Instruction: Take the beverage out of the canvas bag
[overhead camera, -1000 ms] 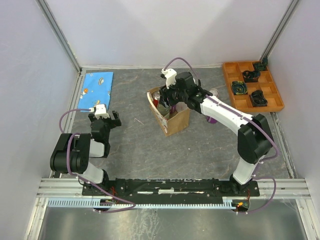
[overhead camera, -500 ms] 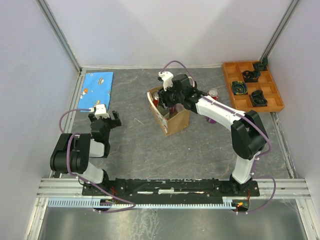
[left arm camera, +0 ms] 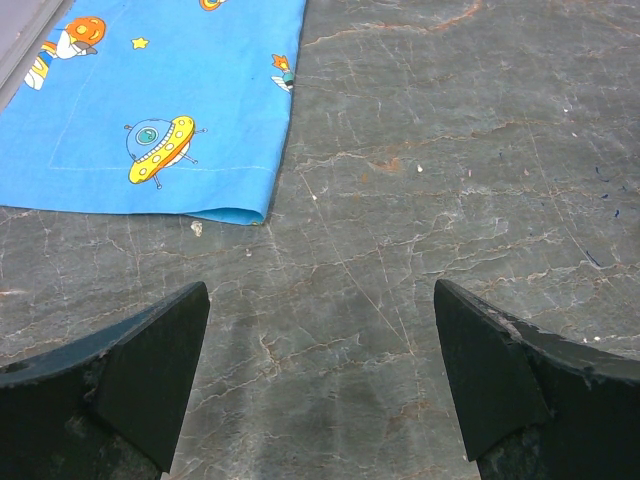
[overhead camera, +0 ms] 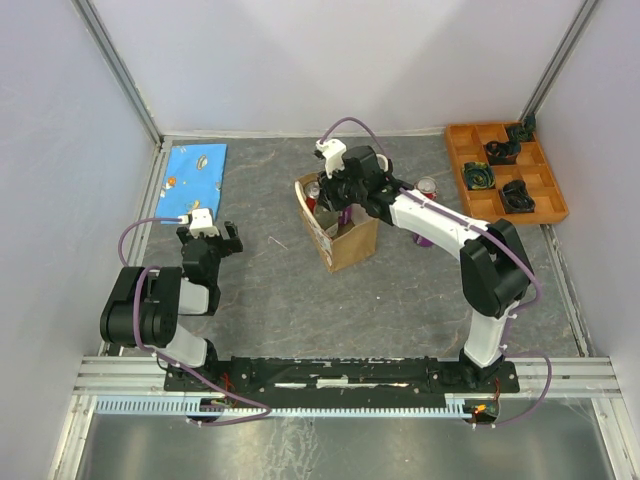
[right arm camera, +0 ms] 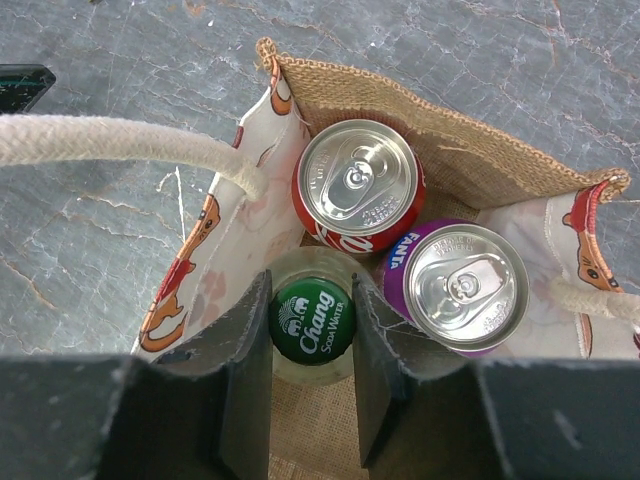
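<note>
The tan canvas bag (overhead camera: 350, 240) stands mid-table with cream handles (right arm camera: 120, 143) and a pale printed lining. In the right wrist view it holds a red cola can (right arm camera: 358, 185), a purple Fanta can (right arm camera: 466, 285) and a glass bottle with a green Chang soda-water cap (right arm camera: 312, 320). My right gripper (right arm camera: 311, 290) reaches down into the bag (right arm camera: 400, 110), its two fingers pressed against either side of the bottle's cap. In the top view this gripper (overhead camera: 336, 196) is over the bag's mouth. My left gripper (left arm camera: 320, 290) is open and empty above bare table, at the left (overhead camera: 205, 240).
A blue printed cloth (overhead camera: 195, 170) lies at the far left, also in the left wrist view (left arm camera: 150, 100). An orange compartment tray (overhead camera: 505, 170) with dark parts sits at the far right. A can (overhead camera: 428, 187) stands right of the bag, behind my right arm.
My right gripper moved a little left and down over the bag's mouth. The left arm has not moved.
</note>
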{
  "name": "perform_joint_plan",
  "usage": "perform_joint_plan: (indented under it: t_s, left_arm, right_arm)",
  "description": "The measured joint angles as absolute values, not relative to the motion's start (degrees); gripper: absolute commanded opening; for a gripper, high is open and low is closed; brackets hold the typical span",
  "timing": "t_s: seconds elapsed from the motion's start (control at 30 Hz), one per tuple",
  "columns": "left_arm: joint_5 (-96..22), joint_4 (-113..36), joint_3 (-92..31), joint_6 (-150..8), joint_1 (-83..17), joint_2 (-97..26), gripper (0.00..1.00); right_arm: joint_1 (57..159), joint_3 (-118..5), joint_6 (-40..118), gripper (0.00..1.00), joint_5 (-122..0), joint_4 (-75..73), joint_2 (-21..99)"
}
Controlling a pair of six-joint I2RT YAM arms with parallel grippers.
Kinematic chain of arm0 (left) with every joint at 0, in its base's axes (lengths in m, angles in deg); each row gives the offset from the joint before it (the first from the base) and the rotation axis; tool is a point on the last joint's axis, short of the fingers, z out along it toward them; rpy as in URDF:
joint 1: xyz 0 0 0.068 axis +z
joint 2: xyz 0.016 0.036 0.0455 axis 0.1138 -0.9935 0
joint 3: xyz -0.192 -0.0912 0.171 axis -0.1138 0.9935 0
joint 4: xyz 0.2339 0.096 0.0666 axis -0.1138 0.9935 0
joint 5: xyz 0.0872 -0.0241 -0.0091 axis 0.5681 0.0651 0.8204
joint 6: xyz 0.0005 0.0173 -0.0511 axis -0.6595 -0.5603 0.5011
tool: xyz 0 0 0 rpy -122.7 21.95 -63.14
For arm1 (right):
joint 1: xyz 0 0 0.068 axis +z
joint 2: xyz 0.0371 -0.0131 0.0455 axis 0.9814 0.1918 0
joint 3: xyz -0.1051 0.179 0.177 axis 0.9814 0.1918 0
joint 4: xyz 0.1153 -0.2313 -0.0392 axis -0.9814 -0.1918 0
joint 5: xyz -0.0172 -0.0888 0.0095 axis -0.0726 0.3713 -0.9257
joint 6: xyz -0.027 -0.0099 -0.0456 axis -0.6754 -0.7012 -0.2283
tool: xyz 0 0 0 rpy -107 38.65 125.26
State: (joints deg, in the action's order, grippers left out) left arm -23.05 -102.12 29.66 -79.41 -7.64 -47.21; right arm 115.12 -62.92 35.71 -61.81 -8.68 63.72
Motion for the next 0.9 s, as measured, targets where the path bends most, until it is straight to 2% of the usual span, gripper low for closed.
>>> perform_joint_plan:
  t_s: [0.5, 0.7, 0.9]
  left_arm:
    - [-23.1, -102.1, 29.7, -79.4, -7.6, -47.2, 0.99]
    - [-23.1, -102.1, 29.7, -79.4, -7.6, -47.2, 0.99]
    - [-23.1, -102.1, 29.7, -79.4, -7.6, -47.2, 0.99]
  right_arm:
    - [115.8, -69.4, 37.0, 0.0, -61.9, -15.8, 62.1]
    - [116.3, -70.3, 35.2, 0.0, -58.9, -14.7, 54.3]
    - [116.5, -68.8, 30.3, 0.0, -49.7, -9.8, 44.8]
